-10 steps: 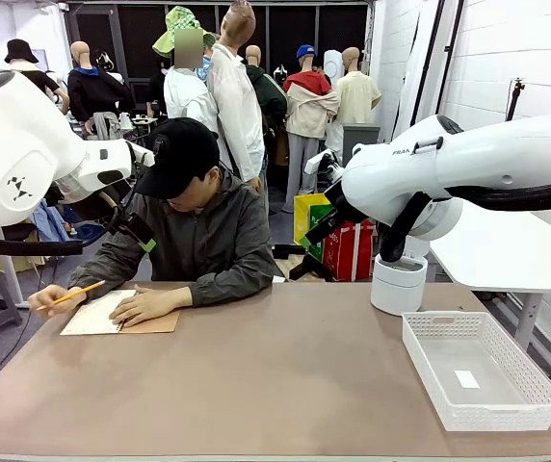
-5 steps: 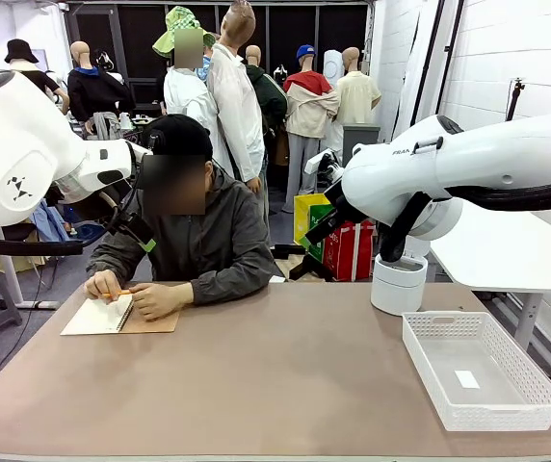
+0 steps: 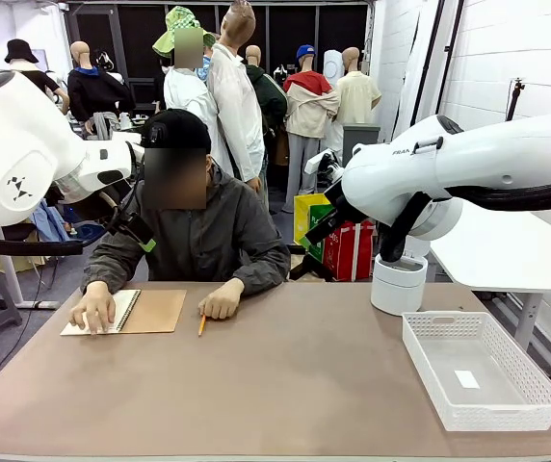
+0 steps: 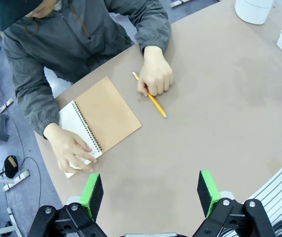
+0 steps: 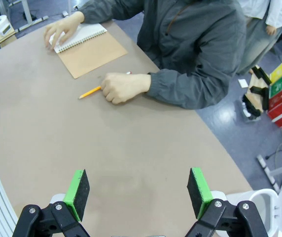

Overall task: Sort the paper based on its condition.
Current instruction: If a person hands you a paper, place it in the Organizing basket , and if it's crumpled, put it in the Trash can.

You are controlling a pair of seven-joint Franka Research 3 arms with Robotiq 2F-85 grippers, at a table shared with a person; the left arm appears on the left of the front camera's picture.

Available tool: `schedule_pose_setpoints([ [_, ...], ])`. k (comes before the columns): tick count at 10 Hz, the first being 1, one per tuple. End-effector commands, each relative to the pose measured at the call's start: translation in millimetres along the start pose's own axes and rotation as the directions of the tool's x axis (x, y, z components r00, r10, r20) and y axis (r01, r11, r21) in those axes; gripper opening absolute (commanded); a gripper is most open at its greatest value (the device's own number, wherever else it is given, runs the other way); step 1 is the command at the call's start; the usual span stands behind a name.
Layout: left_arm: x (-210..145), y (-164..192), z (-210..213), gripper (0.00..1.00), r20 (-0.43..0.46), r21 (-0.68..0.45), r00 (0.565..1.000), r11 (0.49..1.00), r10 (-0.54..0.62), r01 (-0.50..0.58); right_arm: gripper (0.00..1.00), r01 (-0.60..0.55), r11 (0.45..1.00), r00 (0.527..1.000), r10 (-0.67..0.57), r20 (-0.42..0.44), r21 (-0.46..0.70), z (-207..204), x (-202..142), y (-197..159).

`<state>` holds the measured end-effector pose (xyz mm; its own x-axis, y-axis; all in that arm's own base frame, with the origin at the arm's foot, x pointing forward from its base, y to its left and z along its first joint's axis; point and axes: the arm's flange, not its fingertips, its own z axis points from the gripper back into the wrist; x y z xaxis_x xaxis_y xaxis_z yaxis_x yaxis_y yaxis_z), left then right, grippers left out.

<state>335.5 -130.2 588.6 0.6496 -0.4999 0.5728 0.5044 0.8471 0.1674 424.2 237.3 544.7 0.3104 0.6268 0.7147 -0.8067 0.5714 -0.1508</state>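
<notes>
No loose paper is in view; a spiral notebook (image 3: 152, 311) with a brown cardboard cover lies open at the table's far left, its white top page (image 4: 70, 116) still bound. The person presses one hand (image 3: 92, 308) flat on that page. Their other hand (image 4: 156, 76) rests on a yellow pencil (image 4: 154, 99) lying on the table beside the notebook. My left gripper (image 4: 150, 195) hangs open high above the table, nothing between its green pads. My right gripper (image 5: 138, 192) is open too, well above the bare tabletop, with the notebook (image 5: 91, 54) far off.
A white mesh basket (image 3: 502, 420) stands at the table's right front, a small white label (image 3: 466, 378) lying inside it. A white lidded bin sits at the table's back right. The brown tabletop (image 3: 295, 385) spreads between notebook and basket.
The person stopped writing and sat up. The pencil moved from their hand at the far left to the table right of the notebook, and that hand now lies flat on the page.
</notes>
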Motion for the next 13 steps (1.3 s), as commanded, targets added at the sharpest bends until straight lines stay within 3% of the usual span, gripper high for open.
schedule_pose_setpoints([
  [1, 1.0, 0.8, 0.9, 1.0, -0.001, 0.0, 1.0, 1.0, 0.001, -0.001, 1.0, 0.002, 1.0, 1.0, -0.002, 0.001, -0.001, 0.2, 0.0, -0.4],
  [13, 1.0, 0.8, 0.9, 1.0, -0.001, 0.0, 1.0, 1.0, 0.001, -0.001, 1.0, 0.002, 1.0, 1.0, -0.002, 0.001, -0.001, 0.2, 0.0, -0.4],
])
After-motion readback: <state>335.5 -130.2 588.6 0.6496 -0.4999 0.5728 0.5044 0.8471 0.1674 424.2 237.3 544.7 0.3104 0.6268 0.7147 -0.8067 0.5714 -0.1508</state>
